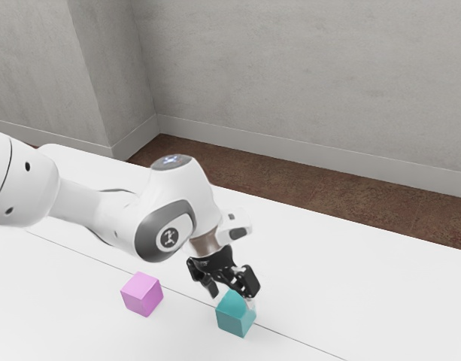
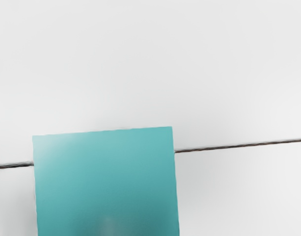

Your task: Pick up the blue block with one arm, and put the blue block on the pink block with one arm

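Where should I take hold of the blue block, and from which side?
Take the blue block by two opposite side faces, coming straight down from above. It is a cube lying flat on the table, its flat sides free all round; the pink block stands apart. The pincer hangs right over it.

Bare simulated test room, plain white table (image 1: 350, 256), grey walls (image 1: 290, 60), white skirting board (image 1: 305, 149), brown floor (image 1: 328, 188)

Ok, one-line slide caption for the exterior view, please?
Gripper poised at the blue block on the white table, pink block standing apart toward the exterior view's left.
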{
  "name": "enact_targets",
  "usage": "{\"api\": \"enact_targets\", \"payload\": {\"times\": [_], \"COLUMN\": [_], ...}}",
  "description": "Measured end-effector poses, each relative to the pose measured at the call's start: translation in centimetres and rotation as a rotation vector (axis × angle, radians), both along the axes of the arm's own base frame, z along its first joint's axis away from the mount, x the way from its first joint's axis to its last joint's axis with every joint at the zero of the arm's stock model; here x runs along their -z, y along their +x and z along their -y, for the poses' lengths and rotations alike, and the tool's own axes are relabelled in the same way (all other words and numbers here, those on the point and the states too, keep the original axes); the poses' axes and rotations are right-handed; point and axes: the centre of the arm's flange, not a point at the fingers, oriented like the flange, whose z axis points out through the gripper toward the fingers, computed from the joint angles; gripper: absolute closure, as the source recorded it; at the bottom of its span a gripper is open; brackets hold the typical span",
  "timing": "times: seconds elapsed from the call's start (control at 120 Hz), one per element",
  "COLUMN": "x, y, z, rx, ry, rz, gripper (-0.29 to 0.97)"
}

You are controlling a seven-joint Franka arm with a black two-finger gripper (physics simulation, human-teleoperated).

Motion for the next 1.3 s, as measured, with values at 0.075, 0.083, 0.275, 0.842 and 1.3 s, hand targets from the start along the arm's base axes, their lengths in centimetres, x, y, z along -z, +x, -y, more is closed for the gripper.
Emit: {"api": "enact_targets", "payload": {"times": [0.075,0.083,0.275,0.842,1.3], "x": [0.5,0.6,1.5,3.8,6.3], "y": [0.4,0.4,0.3,2.4,2.9], "z": [-0.6,-0.7,0.5,-0.2,0.1], "rx": [0.032,0.036,0.112,0.036,-0.017], "ry": [0.024,0.025,0.043,0.016,0.010], "rz": [0.011,0.012,0.021,-0.018,-0.068], "gripper": [0.00,0.00,0.00,0.00,0.00]}}
